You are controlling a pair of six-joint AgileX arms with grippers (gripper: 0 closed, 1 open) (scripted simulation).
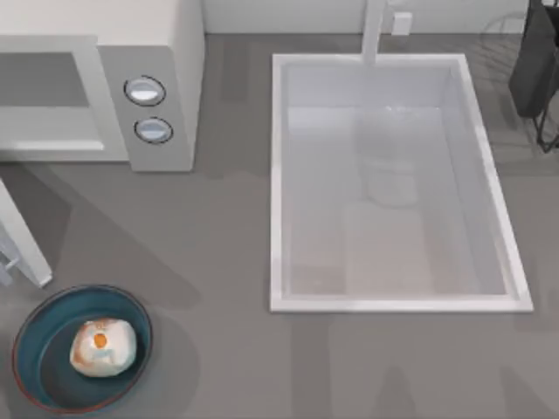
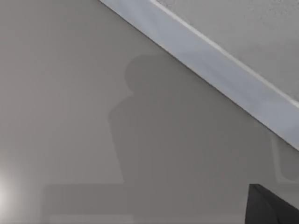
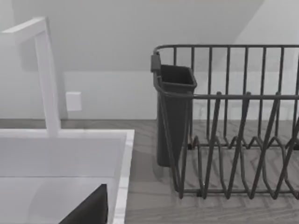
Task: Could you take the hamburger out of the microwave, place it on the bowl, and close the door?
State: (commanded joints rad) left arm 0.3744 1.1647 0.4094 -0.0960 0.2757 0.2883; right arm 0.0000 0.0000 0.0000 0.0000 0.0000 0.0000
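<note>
Hamburger [image 1: 103, 346] inside bowl [image 1: 39, 340], untouched.

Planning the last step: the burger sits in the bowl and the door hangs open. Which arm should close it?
Probably left. The door stands open at the table's left edge beside the microwave; the right wrist view faces the rack, far right.

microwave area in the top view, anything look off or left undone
One thing: the door stands swung open at the table's left edge, leaving the microwave cavity exposed and empty. The hamburger already sits inside the bowl, upright, nothing spilled. The sink and the dish rack look orderly.
</note>
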